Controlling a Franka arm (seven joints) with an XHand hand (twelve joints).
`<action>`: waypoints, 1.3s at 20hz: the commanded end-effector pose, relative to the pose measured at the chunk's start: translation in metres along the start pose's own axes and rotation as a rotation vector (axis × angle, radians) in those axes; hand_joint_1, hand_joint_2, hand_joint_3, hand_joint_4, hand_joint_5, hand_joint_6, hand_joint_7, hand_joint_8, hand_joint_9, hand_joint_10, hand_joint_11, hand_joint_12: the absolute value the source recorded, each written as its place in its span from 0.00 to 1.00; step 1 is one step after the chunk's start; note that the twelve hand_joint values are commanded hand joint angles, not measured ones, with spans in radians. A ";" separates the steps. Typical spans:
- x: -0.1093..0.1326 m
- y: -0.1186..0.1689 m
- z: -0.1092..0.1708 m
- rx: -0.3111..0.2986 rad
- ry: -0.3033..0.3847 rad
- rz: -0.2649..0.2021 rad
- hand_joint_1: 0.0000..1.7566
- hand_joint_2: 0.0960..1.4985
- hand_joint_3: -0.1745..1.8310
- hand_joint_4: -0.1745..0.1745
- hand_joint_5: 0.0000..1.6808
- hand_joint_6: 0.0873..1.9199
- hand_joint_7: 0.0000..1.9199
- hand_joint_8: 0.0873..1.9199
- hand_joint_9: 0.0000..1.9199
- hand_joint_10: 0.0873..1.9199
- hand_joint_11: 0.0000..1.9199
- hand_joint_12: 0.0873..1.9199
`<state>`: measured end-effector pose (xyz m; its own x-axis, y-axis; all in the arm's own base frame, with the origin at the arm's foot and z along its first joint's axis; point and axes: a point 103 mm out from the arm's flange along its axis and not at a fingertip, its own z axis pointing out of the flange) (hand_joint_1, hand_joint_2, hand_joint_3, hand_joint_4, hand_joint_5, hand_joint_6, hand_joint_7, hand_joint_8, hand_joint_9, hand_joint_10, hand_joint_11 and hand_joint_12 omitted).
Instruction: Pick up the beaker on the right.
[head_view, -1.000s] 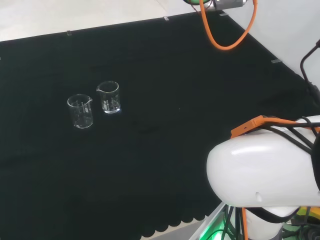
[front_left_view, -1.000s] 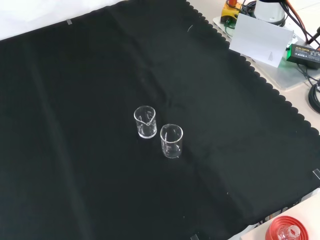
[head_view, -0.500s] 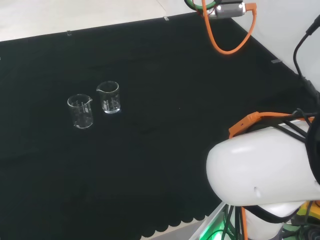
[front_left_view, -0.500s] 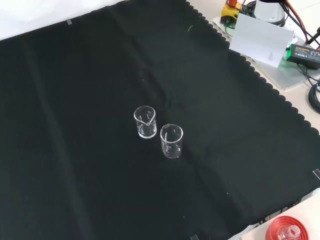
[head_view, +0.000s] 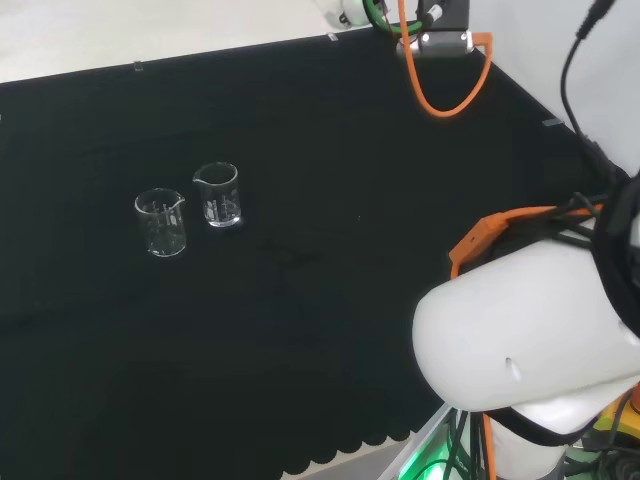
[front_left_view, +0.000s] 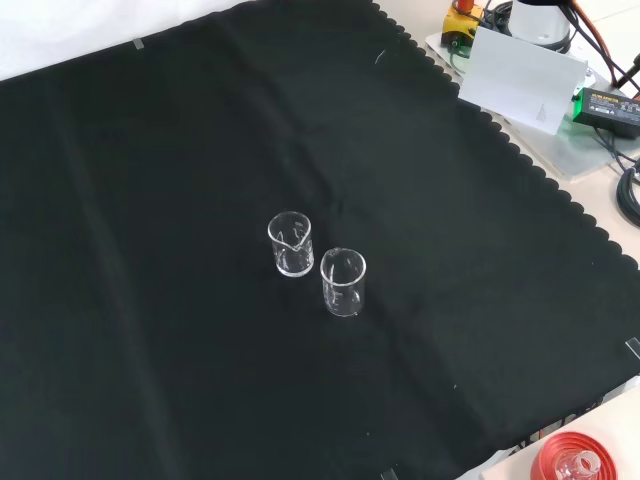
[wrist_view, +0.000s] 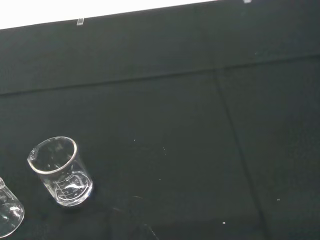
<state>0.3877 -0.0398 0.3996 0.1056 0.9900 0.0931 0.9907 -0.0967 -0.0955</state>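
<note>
2 clear glass beakers (head_view: 160, 222) (head_view: 217, 194), 1 black cloth (head_view: 330, 200), 1 red ribbed stand (front_left_view: 577, 462)

Cut-offs and unreadable detail at this moment

In the wrist view a second clear glass beaker (wrist_view: 9, 215) was cropped by the frame edge, only part of its wall and base showing beside the whole small clear glass beaker (wrist_view: 61, 172); the printed scale on that one was too small to read. In the front view a red ribbed ring stand (front_left_view: 582, 460) with a clear glass piece on it was cut by the lower edge, so the piece could not be identified. In the head view the big white arm link (head_view: 530, 330) ran off the right edge, and the looping orange cable (head_view: 445, 95) left the frame at the top.
</note>
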 end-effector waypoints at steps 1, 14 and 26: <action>-0.005 0.052 0.043 0.005 0.074 -0.028 0.26 0.69 0.23 0.31 0.11 0.00 0.05 0.15 0.06 0.31 0.00 0.45; 0.005 0.096 0.126 0.164 0.229 -0.070 0.30 0.60 0.29 0.27 0.13 0.00 0.01 0.26 0.06 0.34 0.00 0.47; 0.033 0.132 0.183 0.251 0.273 -0.171 0.38 0.45 0.36 0.27 0.12 0.00 0.00 0.27 0.05 0.35 0.00 0.47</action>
<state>0.4708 -0.0438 0.2673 0.0915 0.9521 0.2919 0.9685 -0.0169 -0.2486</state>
